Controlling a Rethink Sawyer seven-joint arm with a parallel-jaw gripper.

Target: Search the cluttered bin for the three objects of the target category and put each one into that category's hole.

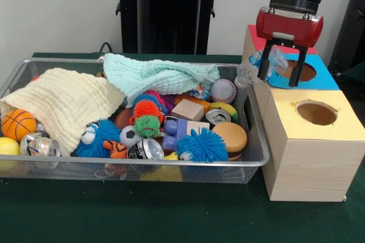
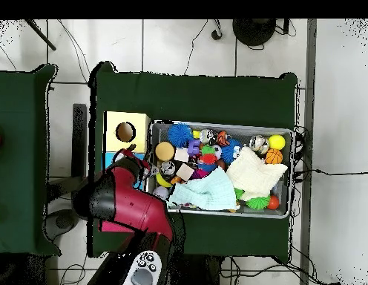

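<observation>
From the front, the gripper [image 1: 281, 75] is seen over the blue hole [image 1: 300, 71] of the wooden box [image 1: 305, 154], its two black fingers open beside a clear bottle [image 1: 272, 60] with a blue label; no writing on the label can be read. The bottle is seen at the box's edge, just beside the bin [image 1: 171, 165], tilted toward it. Three coloured tops are counted on the box: red, blue and yellow, and a round yellow hole [image 1: 316, 113] is shown nearest the camera. In the bin, two cloths are laid over the clutter, a cream one [image 1: 68, 106] and a mint one [image 1: 154, 75]. Three cans [image 1: 149, 149] are counted, their print too small to read. Two blue spiky balls [image 1: 202, 145], a basketball [image 1: 18, 124], a baseball [image 1: 223, 90] and a small soccer ball [image 1: 129, 136] are also shown. No other bottles can be made out.

From overhead, the red arm [image 2: 131, 204] is reached across the box [image 2: 126, 131], hiding part of the blue top; gripper and bottle cannot be told apart here. The bin [image 2: 220, 211] is set beside the box on the green table [image 2: 194, 93], with both cloths [image 2: 254, 172] lying in it.
</observation>
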